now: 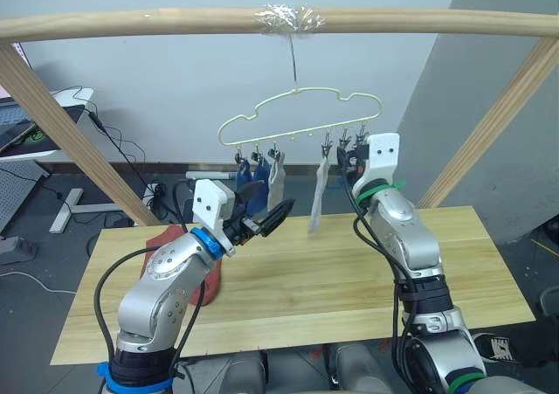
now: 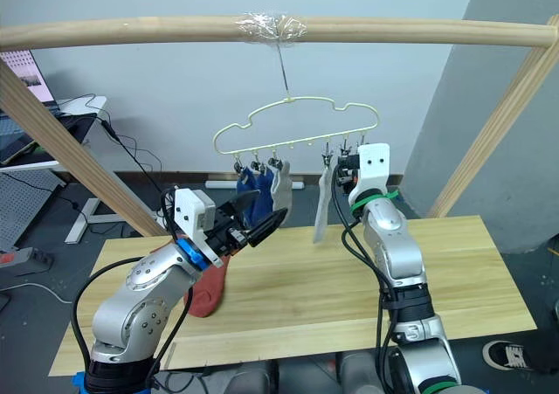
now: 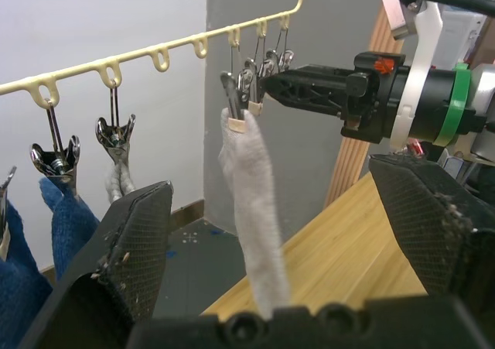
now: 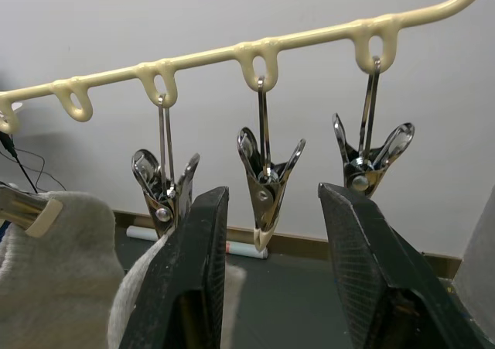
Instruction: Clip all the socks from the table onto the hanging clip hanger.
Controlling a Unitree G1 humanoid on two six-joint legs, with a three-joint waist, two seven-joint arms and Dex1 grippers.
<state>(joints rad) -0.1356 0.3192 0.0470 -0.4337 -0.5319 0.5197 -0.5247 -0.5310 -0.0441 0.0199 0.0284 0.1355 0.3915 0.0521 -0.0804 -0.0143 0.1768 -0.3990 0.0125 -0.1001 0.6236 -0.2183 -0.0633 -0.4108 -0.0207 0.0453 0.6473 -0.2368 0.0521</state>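
Grey sock (image 1: 317, 193) is hanging clipped on your pale-yellow clip hanger (image 1: 301, 119), above the worktop (image 1: 349, 272). Your right tool (image 4: 267, 275) is gaping empty around a bare metal clip (image 4: 267, 183); your left tool (image 3: 271, 241) is gaping empty too.

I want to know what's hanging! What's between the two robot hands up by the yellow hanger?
A light grey sock hangs from a clip on the clip hanger, between the left gripper and the right gripper. The left wrist view shows it too.
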